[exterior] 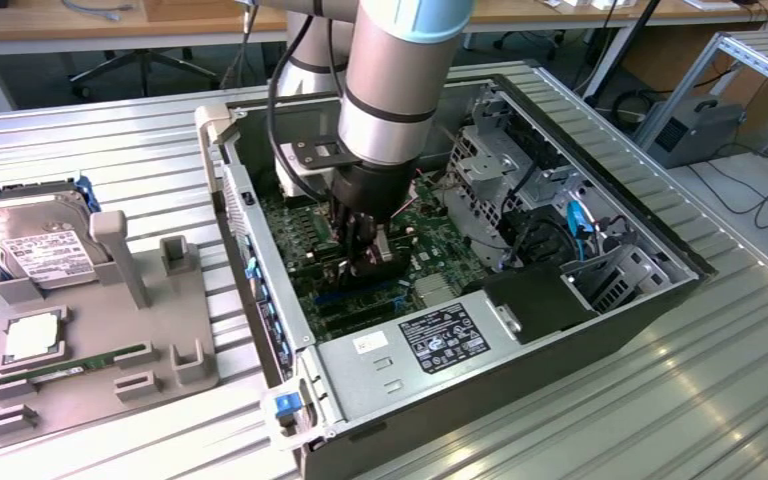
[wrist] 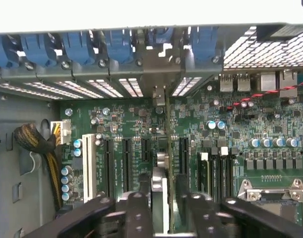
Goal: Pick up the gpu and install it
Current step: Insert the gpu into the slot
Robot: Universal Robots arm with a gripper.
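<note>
Ext. view: your gripper [exterior: 364, 262] reaches down inside case [exterior: 651, 290], over mobo [exterior: 297, 245]; gpu [exterior: 373, 258] beneath it.

Wrist view: gpu [wrist: 160, 191] edge-on between fingers [wrist: 137, 210], long axis along slots [wrist: 183, 156], toward rear bracket; jaws apart, flanking card, grip unclear.

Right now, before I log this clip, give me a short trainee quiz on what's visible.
1. True or false: the gpu stands edge-on above the motherboard.
2. Which part rests on the grey tray? A) hard drive B) power supply C) fan
3. Fill in: the end effector reaches down into the open computer ____.

Key: 1 true; 2 A; 3 case.
</note>
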